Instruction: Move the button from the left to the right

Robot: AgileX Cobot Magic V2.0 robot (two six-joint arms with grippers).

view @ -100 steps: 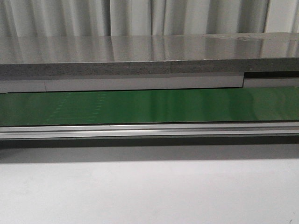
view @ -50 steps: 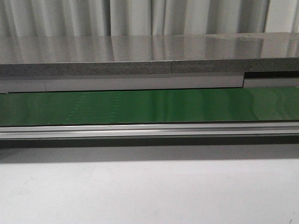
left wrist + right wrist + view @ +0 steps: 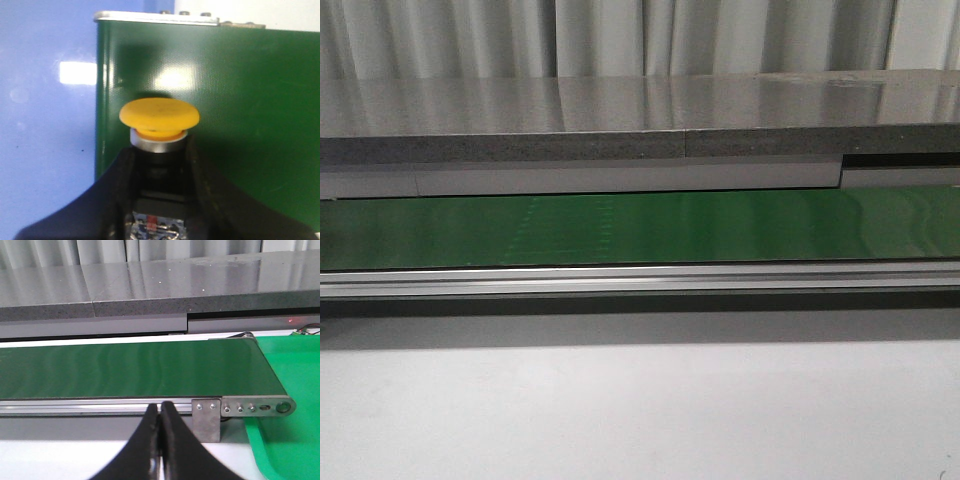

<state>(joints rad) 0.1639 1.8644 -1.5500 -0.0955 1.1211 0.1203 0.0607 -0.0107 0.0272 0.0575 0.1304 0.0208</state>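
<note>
Left gripper (image 3: 159, 187): 2 black fingers clamped on the button's (image 3: 159, 120) black body, yellow-orange cap upright above them, over the left end of the green belt (image 3: 240, 110). Front view: belt (image 3: 640, 228) bare, neither arm visible. Right gripper (image 3: 161, 440): fingers pressed together, empty, near the belt's right end beside a green tray (image 3: 292, 375).

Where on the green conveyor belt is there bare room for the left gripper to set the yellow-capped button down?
The left gripper is shut on the yellow-capped push-button above the green conveyor belt. The whole visible belt, between the grey stone ledge and the aluminium rail, is bare. The right gripper is shut, short of the rail.
</note>
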